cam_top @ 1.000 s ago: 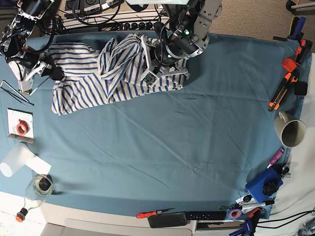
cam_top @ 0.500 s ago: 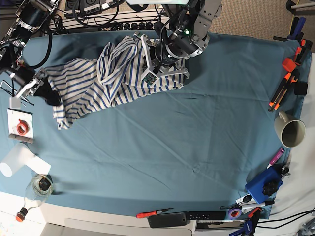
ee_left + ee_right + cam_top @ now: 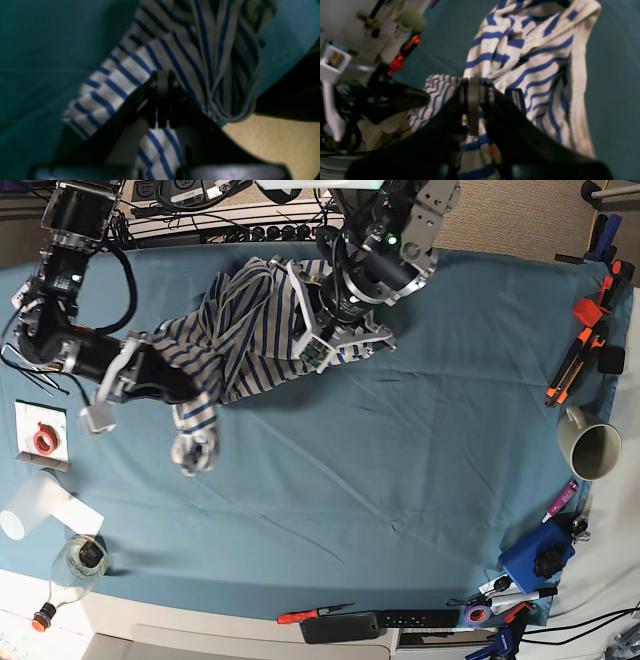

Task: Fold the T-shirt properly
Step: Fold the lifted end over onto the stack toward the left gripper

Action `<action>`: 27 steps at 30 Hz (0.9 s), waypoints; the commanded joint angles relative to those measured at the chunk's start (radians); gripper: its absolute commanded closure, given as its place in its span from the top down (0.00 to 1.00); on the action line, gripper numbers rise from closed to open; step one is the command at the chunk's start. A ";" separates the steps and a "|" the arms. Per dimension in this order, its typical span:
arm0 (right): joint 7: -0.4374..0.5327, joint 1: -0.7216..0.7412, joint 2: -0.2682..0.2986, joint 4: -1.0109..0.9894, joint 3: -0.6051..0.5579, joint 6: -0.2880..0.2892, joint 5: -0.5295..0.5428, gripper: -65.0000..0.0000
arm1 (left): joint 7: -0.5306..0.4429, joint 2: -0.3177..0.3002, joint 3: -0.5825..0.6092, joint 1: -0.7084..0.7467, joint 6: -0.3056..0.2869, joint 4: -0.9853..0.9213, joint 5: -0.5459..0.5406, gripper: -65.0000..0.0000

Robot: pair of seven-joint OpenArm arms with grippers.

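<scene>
Nearest you, along the front edge of the plain teal-blue tablecloth (image 3: 400, 480), lie a red-handled screwdriver (image 3: 312, 614) and a black remote control (image 3: 378, 622), with a clear glass bottle (image 3: 72, 568) at the front left corner. None of them touches the shirt. A grey-green mug (image 3: 590, 443) lies on its side at the cloth's right edge, well apart from the garment.

Further back you find the soft white T-shirt with thin blue stripes (image 3: 245, 340). It sits on the rear left part of the tablecloth, bunched and twisted into a rope-like band that runs from the right gripper (image 3: 180, 387) on the view's left up to the left gripper (image 3: 340, 320) near the cloth's back edge. It is nowhere flat. A loose end (image 3: 193, 448) hangs from the right gripper and trails forward onto the cloth.

In the right wrist view you see the right gripper (image 3: 476, 100) clamped on a fold of striped fabric (image 3: 532, 62), with the rest spilling beyond it in crumpled layers and a hem running down one side.

In the left wrist view your left gripper (image 3: 162, 100) is clenched tight on the shirt too; the cloth (image 3: 160, 57) fans out past the fingers, and a hemmed edge (image 3: 240, 105) loops down beside them.
</scene>
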 commanded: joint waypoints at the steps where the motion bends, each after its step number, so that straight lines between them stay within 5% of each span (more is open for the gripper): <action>1: 0.021 0.012 0.019 0.022 -0.008 0.001 0.034 0.00 | -0.019 0.011 0.005 0.013 -0.004 0.041 0.002 0.00; 9: 0.021 0.012 0.019 0.027 -0.055 0.001 0.034 0.00 | 0.057 0.009 0.005 0.133 0.062 0.142 0.239 0.00; 18: 0.021 0.012 0.020 0.117 -0.105 0.001 0.034 0.00 | 0.036 0.008 0.005 0.127 0.058 0.019 0.240 0.00; 27: 0.021 0.032 0.020 0.135 -0.389 0.001 0.034 0.00 | 0.034 0.008 0.004 0.072 0.060 -0.101 0.240 0.00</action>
